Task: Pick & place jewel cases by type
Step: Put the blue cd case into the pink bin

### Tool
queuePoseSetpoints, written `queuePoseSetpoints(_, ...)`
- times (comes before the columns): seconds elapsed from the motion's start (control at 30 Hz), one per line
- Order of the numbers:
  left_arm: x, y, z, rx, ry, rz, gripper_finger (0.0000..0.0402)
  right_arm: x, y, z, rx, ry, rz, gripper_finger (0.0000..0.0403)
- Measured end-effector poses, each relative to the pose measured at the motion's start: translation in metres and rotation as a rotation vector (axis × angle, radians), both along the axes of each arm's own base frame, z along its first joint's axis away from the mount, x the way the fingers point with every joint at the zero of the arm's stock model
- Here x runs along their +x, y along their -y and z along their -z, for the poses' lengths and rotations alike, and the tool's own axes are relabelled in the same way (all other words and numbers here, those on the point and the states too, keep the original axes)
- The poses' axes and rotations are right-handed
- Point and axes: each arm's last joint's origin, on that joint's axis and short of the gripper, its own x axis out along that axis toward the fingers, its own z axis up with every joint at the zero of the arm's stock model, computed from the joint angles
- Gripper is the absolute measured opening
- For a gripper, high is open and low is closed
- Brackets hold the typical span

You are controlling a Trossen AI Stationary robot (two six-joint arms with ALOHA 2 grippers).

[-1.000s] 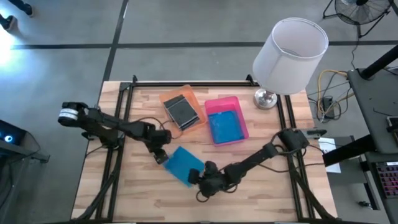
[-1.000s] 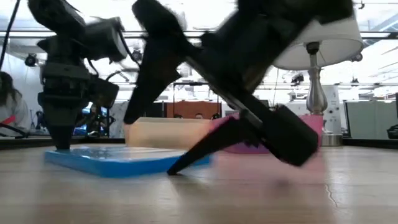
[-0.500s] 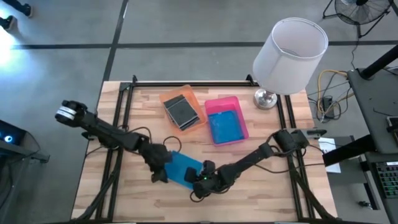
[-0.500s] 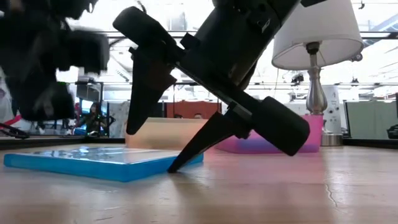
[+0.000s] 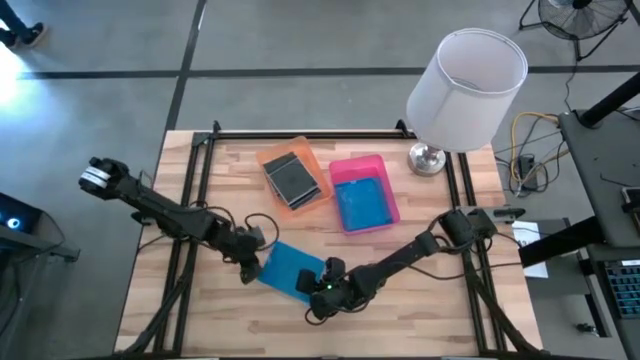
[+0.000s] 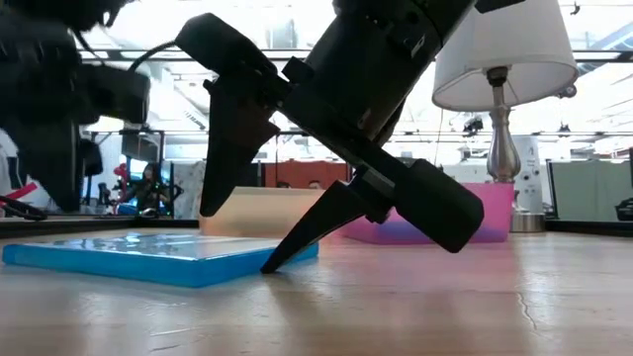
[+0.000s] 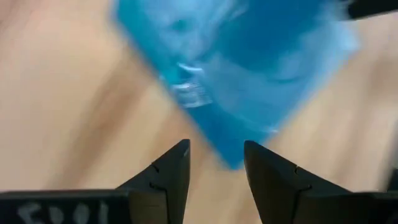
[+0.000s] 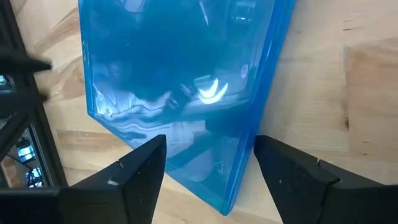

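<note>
The blue case (image 5: 288, 270) lies flat on the bench (image 5: 420, 320) at about 6 o'clock, unlifted.

1. Right gripper (image 5: 318, 298): over the last second it has barely moved and still straddles the case's near corner. Its fingers are spread either side of that corner, narrowing but not yet clamped. In the low view one fingertip (image 6: 267, 267) touches the bench at the case edge while the other stands above the case.

2. Left gripper (image 5: 248, 268): it has shifted from the case's far edge round to its 9 o'clock corner. Its fingers are part-spread and pinch nothing; the case corner sits just ahead of them in the left wrist view.

3. Meaning: the case appears braced for a right-arm pickup.

4. Beyond, at 12 o'clock, the orange tray (image 5: 314, 160) holds dark cases (image 5: 291, 178); the pink tray (image 5: 386, 165) beside it holds a blue one. Destination is probably the pink tray.
</note>
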Motion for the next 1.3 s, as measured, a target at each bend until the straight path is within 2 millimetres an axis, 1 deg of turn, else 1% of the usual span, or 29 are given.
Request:
queuePoseSetpoints(0.1,-0.006,-0.003,0.013,0.015,-0.07,-0.029,0.0133,0.0,0.0,0.0,0.002,-0.003,-0.008,0.0249)
queuePoseSetpoints(0.2,-0.007,0.002,0.029,-0.085,-0.104,0.006,0.0133,0.001,0.003,0.0,-0.008,-0.017,-0.044,0.0249)
queuePoseSetpoints(0.27,-0.007,0.005,0.035,-0.142,-0.085,0.017,0.0133,0.003,0.006,0.0,-0.013,-0.029,-0.074,0.0248)
queuePoseSetpoints(0.33,-0.004,0.011,0.037,-0.184,-0.01,0.033,0.0133,0.003,0.007,-0.001,-0.02,-0.034,-0.088,0.0249)
queuePoseSetpoints(0.43,-0.001,0.013,0.039,-0.227,0.05,0.015,0.0133,0.004,0.009,0.0,-0.025,-0.043,-0.111,0.0248)
queuePoseSetpoints(0.5,0.006,0.014,0.037,-0.244,0.117,-0.005,0.0133,0.004,0.01,-0.001,-0.024,-0.047,-0.123,0.0247)
queuePoseSetpoints(0.63,0.011,0.015,0.04,-0.273,0.154,-0.019,0.0133,0.005,0.01,-0.001,-0.034,-0.055,-0.149,0.0247)
queuePoseSetpoints(0.73,0.013,0.017,0.036,-0.324,0.192,-0.014,0.0133,0.003,0.01,0.0,-0.039,-0.073,-0.177,0.0246)
queuePoseSetpoints(0.87,0.017,0.019,0.031,-0.315,0.207,-0.006,0.0133,0.001,0.009,0.001,-0.057,-0.094,-0.203,0.0248)
queuePoseSetpoints(1.0,0.021,0.02,0.038,-0.283,0.184,-0.009,0.0133,0.001,0.007,-0.002,-0.116,-0.081,-0.259,0.0242)
queuePoseSetpoints(1.1,0.024,0.021,0.047,-0.265,0.167,-0.015,0.0133,0.002,0.005,-0.011,-0.174,-0.052,-0.324,0.0226)
queuePoseSetpoints(1.2,0.026,0.021,0.051,-0.262,0.161,-0.014,0.0133,0.002,0.006,-0.024,-0.226,-0.023,-0.376,0.02)
queuePoseSetpoints(1.3,0.03,0.023,0.047,-0.259,0.215,0.003,0.0133,0.001,0.003,-0.048,-0.272,0.037,-0.4,0.0167)
